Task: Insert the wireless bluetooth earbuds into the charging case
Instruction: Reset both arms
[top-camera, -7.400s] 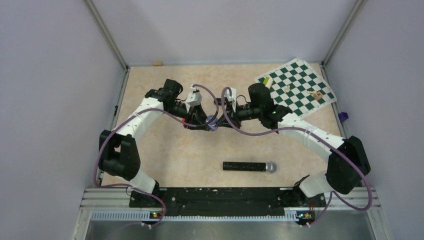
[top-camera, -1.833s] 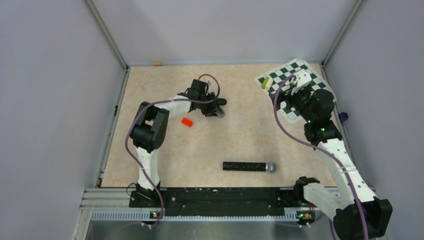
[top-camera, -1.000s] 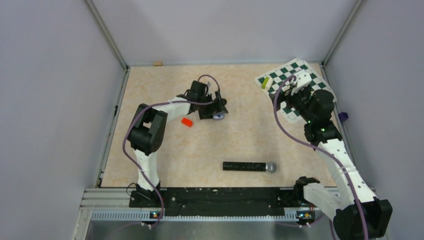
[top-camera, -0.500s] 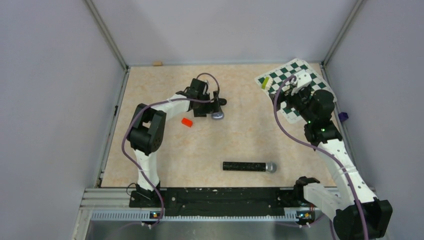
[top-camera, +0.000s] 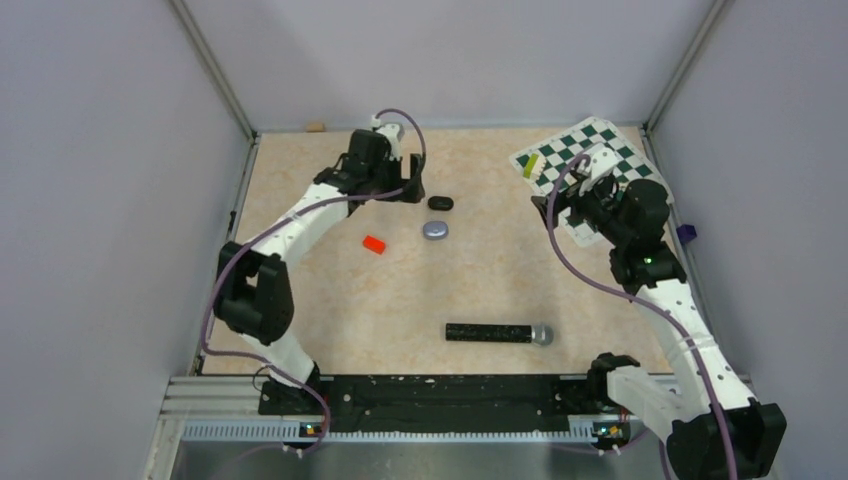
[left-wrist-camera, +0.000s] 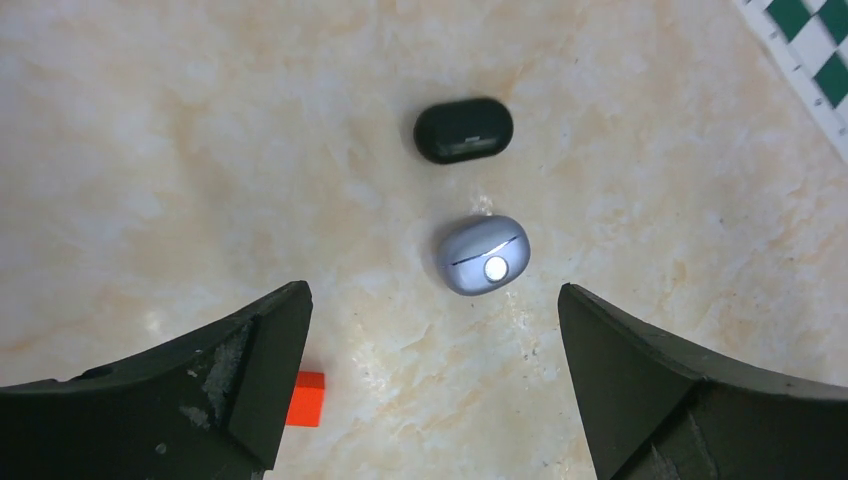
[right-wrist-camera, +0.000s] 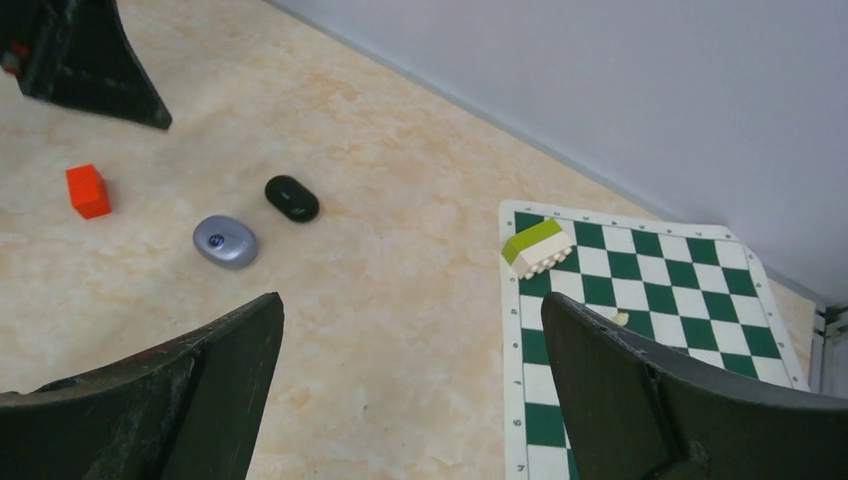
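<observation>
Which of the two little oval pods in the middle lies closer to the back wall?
The glossy black charging case. The grey-blue earbud case, which has a bright spot on top, sits on the near side of it, not touching.

The charging case (left-wrist-camera: 463, 130) is lying shut, hiding its inside. A finger (left-wrist-camera: 225, 385) of the left gripper (left-wrist-camera: 430, 295) is covering part of the red block (left-wrist-camera: 312, 398); the chessboard (left-wrist-camera: 815, 40) is running off-frame.

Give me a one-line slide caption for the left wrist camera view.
Open left gripper hovers above the closed charging case, grey-blue earbud case and red block.
</observation>
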